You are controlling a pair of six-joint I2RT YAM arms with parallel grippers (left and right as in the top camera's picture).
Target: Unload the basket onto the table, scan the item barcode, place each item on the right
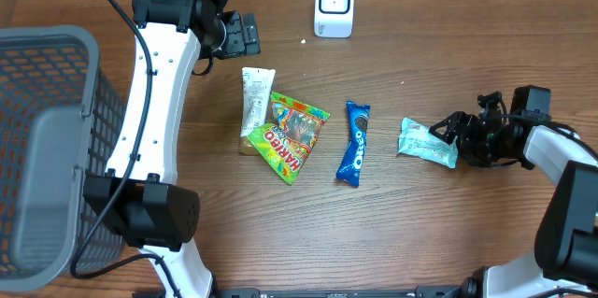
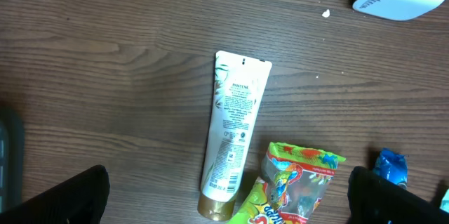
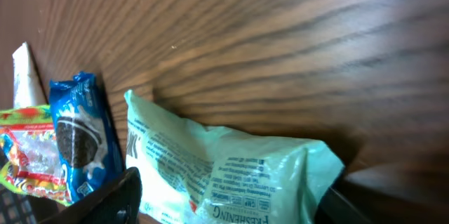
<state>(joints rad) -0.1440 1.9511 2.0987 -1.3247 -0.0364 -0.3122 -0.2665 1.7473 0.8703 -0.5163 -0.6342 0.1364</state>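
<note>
Mint-green packet [image 1: 428,143] lies flat on the wooden table [image 1: 448,55], toward my right side, well apart from the white scanner [image 1: 334,5] that stands at the far edge. My right claw [image 1: 455,141] is low at the packet's right end. From the right wrist camera the packet [image 3: 231,168] fills the space between my two dark fingers [image 3: 123,196], printed side up, with the lettering upright. The jaws stand fairly wide, one on each side of the wrapper, but I cannot tell whether they press on it or merely flank it.

My left claw [image 1: 241,34] hangs above the table near the scanner, spread as wide as it goes and holding nothing. Below it, the left wrist camera shows a white Pantene tube [image 2: 233,133] lying lengthwise, gold cap toward me.

Just beside the tube, a Haribo bag [image 1: 291,136] overlaps its capped end. A blue Oreo pack [image 1: 354,142] lies between that bag and the green packet, touching neither. A grey basket [image 1: 56,130] sits at my far left.
</note>
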